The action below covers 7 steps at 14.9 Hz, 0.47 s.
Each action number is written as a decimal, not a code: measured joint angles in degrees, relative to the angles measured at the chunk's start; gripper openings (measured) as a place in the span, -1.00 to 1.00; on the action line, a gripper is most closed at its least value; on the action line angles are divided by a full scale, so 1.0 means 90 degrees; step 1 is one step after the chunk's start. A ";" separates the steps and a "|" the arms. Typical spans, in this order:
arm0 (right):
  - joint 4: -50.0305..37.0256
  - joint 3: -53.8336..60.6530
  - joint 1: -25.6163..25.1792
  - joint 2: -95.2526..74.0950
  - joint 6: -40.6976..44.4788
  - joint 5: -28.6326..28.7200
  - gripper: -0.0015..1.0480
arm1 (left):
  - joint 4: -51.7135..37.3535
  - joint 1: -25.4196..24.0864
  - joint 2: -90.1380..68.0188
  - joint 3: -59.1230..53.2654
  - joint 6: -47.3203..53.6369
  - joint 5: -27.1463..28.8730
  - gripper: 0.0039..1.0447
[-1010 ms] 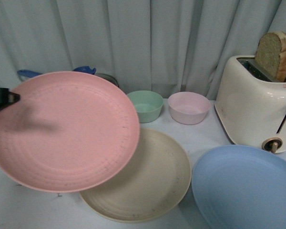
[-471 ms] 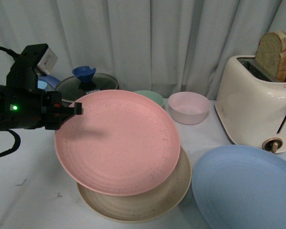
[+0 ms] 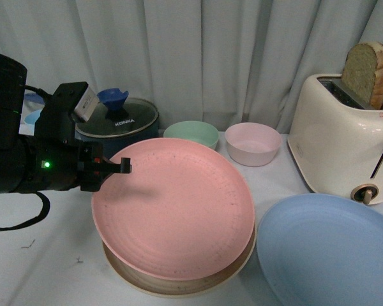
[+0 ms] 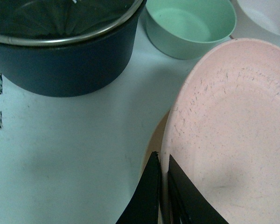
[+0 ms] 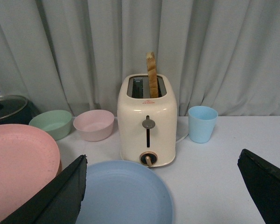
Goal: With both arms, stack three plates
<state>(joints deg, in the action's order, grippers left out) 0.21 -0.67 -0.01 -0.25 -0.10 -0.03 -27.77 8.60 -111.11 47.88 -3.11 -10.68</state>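
Observation:
My left gripper [image 3: 118, 168] is shut on the left rim of the pink plate [image 3: 179, 213], which hangs tilted just over the beige plate [image 3: 179, 287] on the white table. In the left wrist view the two black fingers [image 4: 151, 186] pinch that pink plate's [image 4: 233, 135] edge, with a sliver of the beige plate [image 4: 155, 140] beneath. The light blue plate [image 3: 329, 252] lies flat at the front right. My right gripper [image 5: 163, 186] is open above the near side of the blue plate [image 5: 123, 193], apart from it, and the pink plate [image 5: 18, 168] shows beside it.
A cream toaster [image 3: 341, 143] with a bread slice stands at the back right, a light blue cup [image 5: 202, 123] beyond it. A green bowl [image 3: 191, 137] and a pink bowl [image 3: 252, 143] sit by the curtain. A dark pot [image 3: 118, 121] with a glass lid is at the back left.
My left arm has carried the pink plate rightward and lower, from the far left to right above the beige plate. The blue plate and bowls have not moved.

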 joint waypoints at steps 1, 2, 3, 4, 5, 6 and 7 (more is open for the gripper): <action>0.0000 0.0000 0.0000 0.0000 0.0000 0.0000 0.87 | -0.0007 0.0010 -0.0083 0.0000 -0.0024 0.0024 -0.96; 0.0000 0.0000 0.0000 0.0000 0.0000 0.0000 0.87 | -0.0049 0.0012 -0.0219 0.0002 -0.0044 0.0080 -0.96; 0.0000 0.0000 0.0000 0.0000 0.0000 0.0000 0.87 | -0.0061 0.0010 -0.0282 0.0000 -0.0073 0.0080 -0.96; 0.0000 0.0000 0.0000 0.0000 0.0000 0.0000 0.87 | 0.0044 0.0034 -0.0308 0.0010 -0.0160 0.0039 -0.96; 0.0000 0.0000 0.0000 0.0000 0.0000 0.0000 0.87 | 0.0211 0.0051 -0.0318 0.0024 -0.0350 0.0032 -0.33; 0.0000 0.0000 0.0000 0.0000 0.0000 0.0000 0.87 | 0.0078 -0.0097 0.0044 -0.0083 -0.0661 0.0044 0.33; 0.0000 0.0000 0.0000 0.0000 0.0000 0.0000 0.87 | -0.0556 -0.0321 0.1375 -0.0600 -0.0789 0.0078 0.92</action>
<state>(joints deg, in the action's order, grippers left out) 0.21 -0.67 -0.01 -0.25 -0.10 -0.03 -32.77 5.72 -98.74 42.48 -10.22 -9.98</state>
